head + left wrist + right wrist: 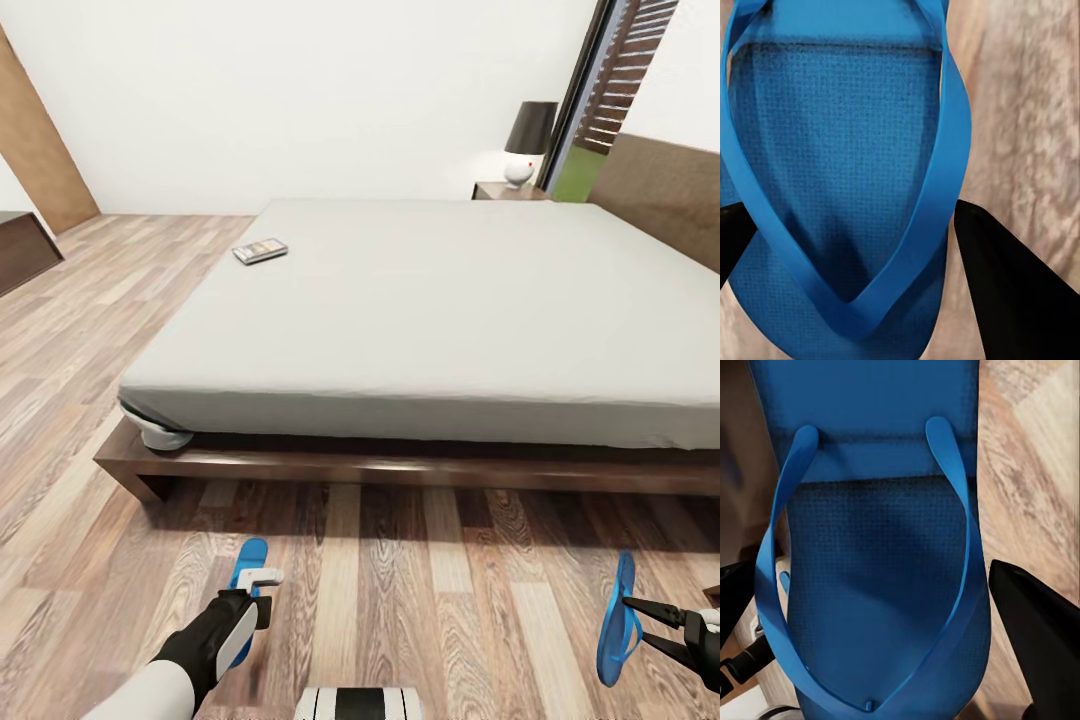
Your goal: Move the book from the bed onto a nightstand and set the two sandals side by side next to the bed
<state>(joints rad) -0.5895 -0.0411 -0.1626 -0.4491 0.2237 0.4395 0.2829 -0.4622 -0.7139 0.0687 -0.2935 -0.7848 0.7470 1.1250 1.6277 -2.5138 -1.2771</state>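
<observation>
the left tool [262,590] is seen low over the wood floor [400,600] in front of the bed [420,300], with one blue sandal [248,562] just under it. in the left wrist view that sandal [840,187] lies between the two dark fingers [1012,292], which flank its sole; whether they press on it cannot be told. the right tool [640,625] is seen near the right edge of the head view, its fingers set about the second sandal [618,620], which stands on edge, tilted off the floor, so it is judged to be held. in the right wrist view this sandal [877,570] sits between the fingers [1042,637].

the two sandals are well apart. for the step in hand, judged to be the setting of the pair beside the bed, the right sandal should be turned flat, sole down, and brought across beside the left one, toes pointing the same way, parallel to the bed frame [400,465], then let go only once it rests on the floor.

the book [260,250] lies on the mattress near its far left corner, not yet moved. a nightstand [500,190] with a lamp [525,140] is seen beyond the bed. lettering on the book's cover is too small to be read; no other writing is visible.
</observation>
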